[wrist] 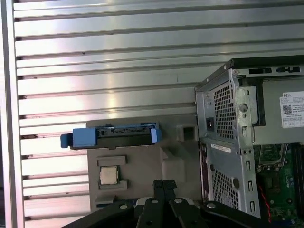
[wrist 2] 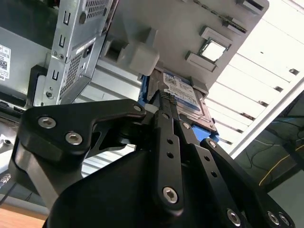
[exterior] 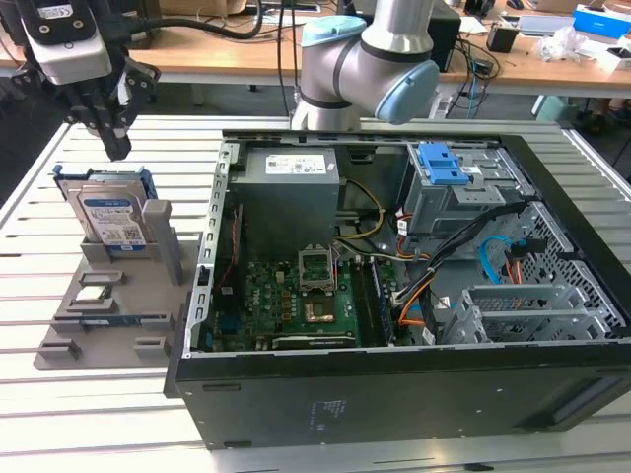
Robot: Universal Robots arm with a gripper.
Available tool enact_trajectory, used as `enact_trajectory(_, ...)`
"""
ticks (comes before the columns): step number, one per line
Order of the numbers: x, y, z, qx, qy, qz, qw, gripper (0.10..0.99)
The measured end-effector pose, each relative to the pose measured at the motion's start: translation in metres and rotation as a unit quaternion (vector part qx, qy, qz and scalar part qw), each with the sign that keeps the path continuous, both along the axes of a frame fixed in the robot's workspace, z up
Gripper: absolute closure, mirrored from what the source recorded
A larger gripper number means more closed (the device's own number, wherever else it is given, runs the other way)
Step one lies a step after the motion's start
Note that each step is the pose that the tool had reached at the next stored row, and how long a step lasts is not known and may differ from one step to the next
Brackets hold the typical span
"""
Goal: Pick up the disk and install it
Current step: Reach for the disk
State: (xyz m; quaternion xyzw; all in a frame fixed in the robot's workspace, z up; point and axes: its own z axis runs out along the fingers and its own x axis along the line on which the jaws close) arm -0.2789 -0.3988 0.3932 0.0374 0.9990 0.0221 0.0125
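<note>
**A:** Which step is this?

**B:** The pick-up, as I read it, and it is not yet made. The pincer (exterior: 116,148) hangs just above the disk (exterior: 110,215) without touching it. Its fingertips look pressed together, with nothing between them.

**A:** Where does the disk sit?

**B:** On edge in a slot of the grey holder (exterior: 108,315), label facing out. The holder lies near the edge of the table (exterior: 118,434) at the exterior view's left, just beside the open computer case (exterior: 394,394). In the first wrist view the disk's blue bracket (wrist: 111,136) shows edge-on, lying crosswise ahead of the fingertips.

**A:** What would a grasp call for?

**B:** My judgement is that the jaws have to part first, then line up across the disk's two flat faces. The holder's walls cover its lower part, so only the upper edge is free to pinch. The grey cage with the blue latch (exterior: 444,182) is inside the case, well apart from the disk.
</note>
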Motion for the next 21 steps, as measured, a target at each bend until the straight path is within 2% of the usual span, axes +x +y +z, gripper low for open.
enact_trajectory(14,-0.0267,0.0,0.0,0.0,0.0001,0.0,1.0,0.98)
enact_trajectory(16,-0.0364,0.0,0.0,0.0,0.0001,0.0,1.0,0.98)
enact_trajectory(21,-0.0513,0.0,-0.0001,0.0,0.0001,0.0,1.0,0.98)
